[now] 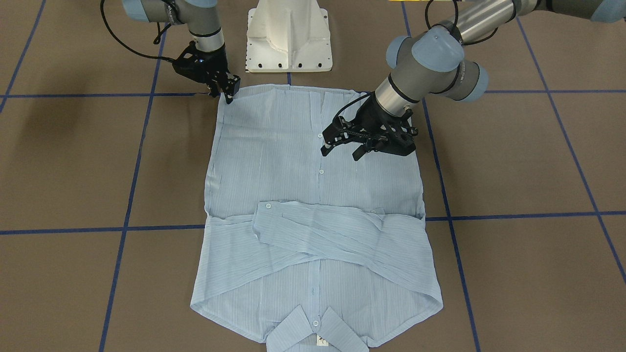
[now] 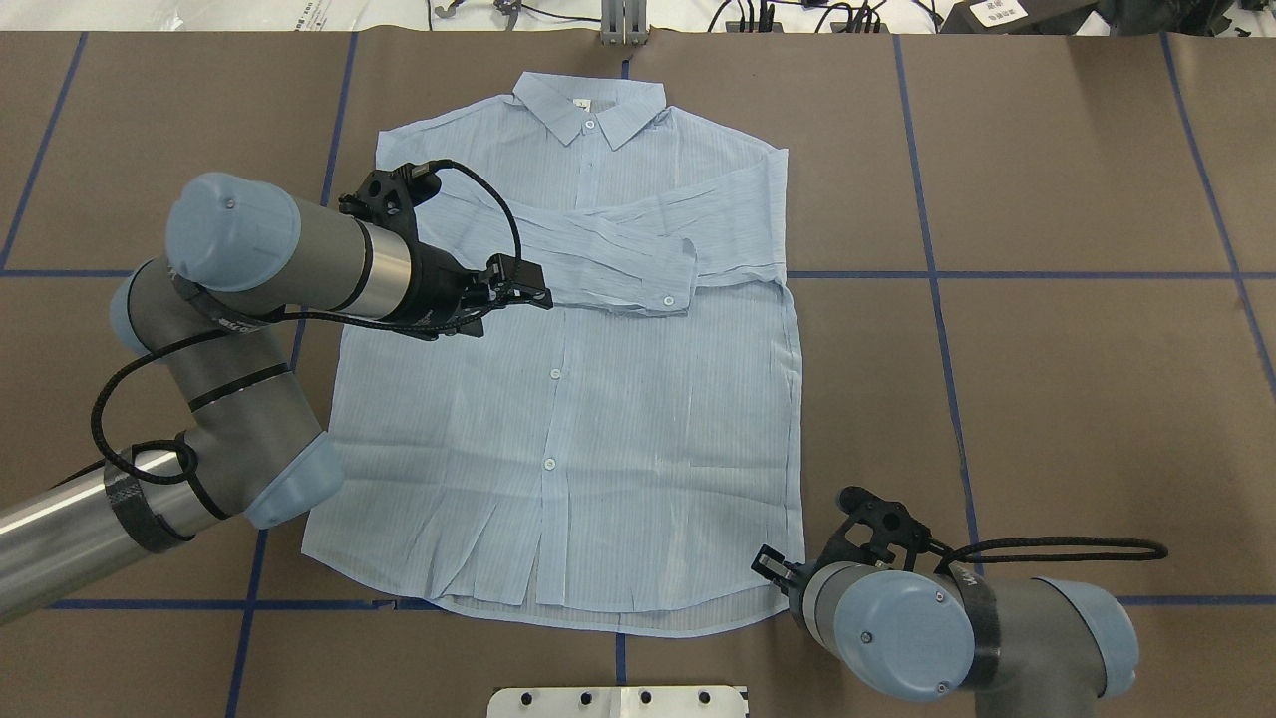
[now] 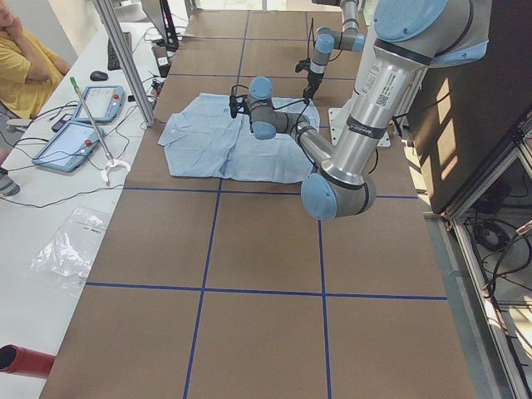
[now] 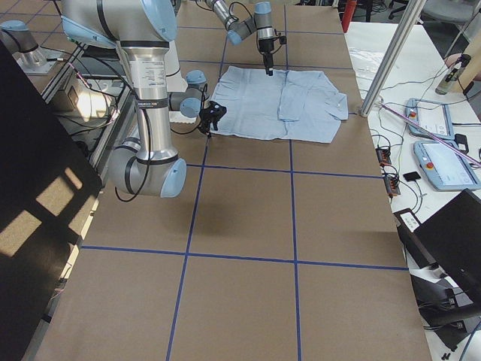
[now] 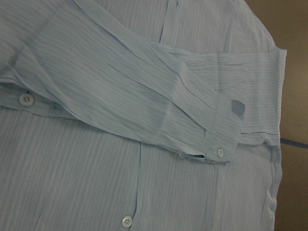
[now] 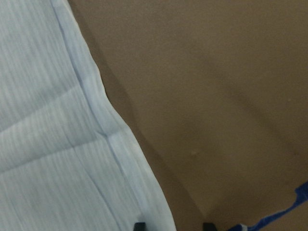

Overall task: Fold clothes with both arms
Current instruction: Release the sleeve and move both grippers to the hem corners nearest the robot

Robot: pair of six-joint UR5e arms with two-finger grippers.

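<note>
Left spread, right half-open and closing: right end effector (image 1: 228, 97) straddling shirt (image 1: 274, 161) hem corner, left end effector (image 1: 341, 151) over mid-front; shallow pinch risks thin cloth slipping.

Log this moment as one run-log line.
shirt: flat on table, both sleeves folded across chest | left claw: open, over shirt middle | right claw: half-open, closing, at hem corner

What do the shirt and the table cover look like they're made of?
Shirt: thin woven fabric, likely cotton or a blend, matte; fine pinstripes, soft creases, and layers show through at the sleeve.
Table cover: brown, matte, looks like paper or card sheeting; flat, with blue tape lines.
</note>
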